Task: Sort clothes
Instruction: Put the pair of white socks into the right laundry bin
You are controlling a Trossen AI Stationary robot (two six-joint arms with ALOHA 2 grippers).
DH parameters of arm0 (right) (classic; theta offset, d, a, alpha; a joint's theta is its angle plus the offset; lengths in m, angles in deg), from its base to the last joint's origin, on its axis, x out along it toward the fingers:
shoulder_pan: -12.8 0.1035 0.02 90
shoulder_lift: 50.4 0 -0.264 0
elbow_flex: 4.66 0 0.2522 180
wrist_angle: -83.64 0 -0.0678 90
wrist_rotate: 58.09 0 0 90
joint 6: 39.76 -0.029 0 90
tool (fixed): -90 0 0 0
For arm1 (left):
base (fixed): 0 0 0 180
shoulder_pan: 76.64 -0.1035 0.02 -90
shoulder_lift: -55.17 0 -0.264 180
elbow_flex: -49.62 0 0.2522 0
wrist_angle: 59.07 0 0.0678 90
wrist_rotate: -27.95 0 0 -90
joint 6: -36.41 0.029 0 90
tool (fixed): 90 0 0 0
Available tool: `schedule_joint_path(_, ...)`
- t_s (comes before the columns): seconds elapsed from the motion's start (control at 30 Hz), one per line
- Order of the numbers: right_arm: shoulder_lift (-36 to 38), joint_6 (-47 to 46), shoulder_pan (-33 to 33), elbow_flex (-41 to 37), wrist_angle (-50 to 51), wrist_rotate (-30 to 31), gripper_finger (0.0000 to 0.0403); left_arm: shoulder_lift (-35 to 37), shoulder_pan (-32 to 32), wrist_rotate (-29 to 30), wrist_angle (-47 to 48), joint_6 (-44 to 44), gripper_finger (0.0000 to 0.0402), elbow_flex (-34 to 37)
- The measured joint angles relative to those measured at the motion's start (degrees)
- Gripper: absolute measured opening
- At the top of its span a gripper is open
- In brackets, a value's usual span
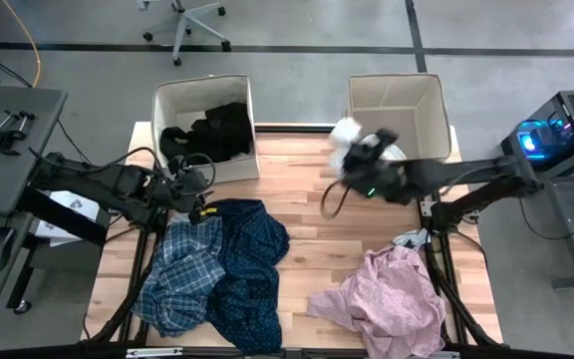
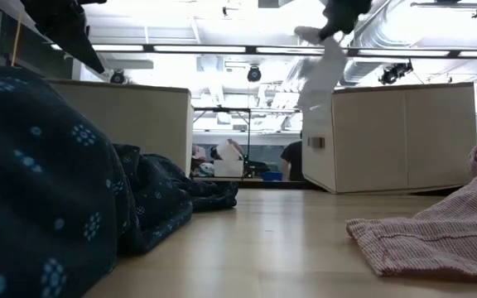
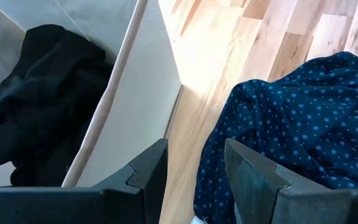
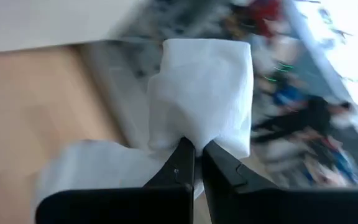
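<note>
Wooden table [image 1: 312, 224], near to far: pink garment [image 1: 387, 299] lower right, plaid and navy shirts [image 1: 217, 264] lower left; left gripper [image 1: 192, 184] released, idle; right gripper [image 1: 367, 160] pinching white sock [image 1: 345, 135], best carried fully over right box [image 1: 397, 110] before release.

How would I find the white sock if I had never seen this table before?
Start at the right-hand beige box at the table's far edge. Just beside its near left corner, the right gripper hangs in the air, jaws pinched on the white sock. It is the only garment in the air; the pink garment, plaid shirt and navy dotted shirt lie on the wood.
</note>
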State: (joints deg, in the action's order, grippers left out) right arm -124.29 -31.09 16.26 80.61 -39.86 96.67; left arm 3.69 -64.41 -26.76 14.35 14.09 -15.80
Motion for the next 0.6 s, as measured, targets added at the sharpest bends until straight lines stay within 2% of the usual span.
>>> schedule_joint_path(0.07,2.6,2.1,-4.3,0.1,0.0,1.3,0.0002,0.0,0.0,0.0,0.0,-0.1,0.0149,0.0)
schedule_joint_path(0.17,5.2,2.0,-12.4,0.1,0.4,-0.8,0.0004,0.0,0.0,0.0,0.0,-0.1,0.0149,0.0)
schedule_joint_path(0.27,6.7,1.2,-21.5,0.1,1.6,-6.1,0.0011,0.0,0.0,0.0,0.0,-0.1,0.0149,0.0)
schedule_joint_path(0.37,6.0,0.3,-29.6,0.0,3.6,-14.4,0.0024,0.0,0.0,0.0,0.0,-0.1,0.0149,0.0)
schedule_joint_path(0.5,4.5,-3.9,-37.1,0.0,6.8,-22.7,0.0067,0.0,0.0,0.0,0.0,-0.1,0.0149,0.0)
schedule_joint_path(0.6,3.4,-6.2,-40.3,0.0,9.0,-25.9,0.0113,0.0,0.0,0.0,0.0,-0.1,0.0149,0.0)
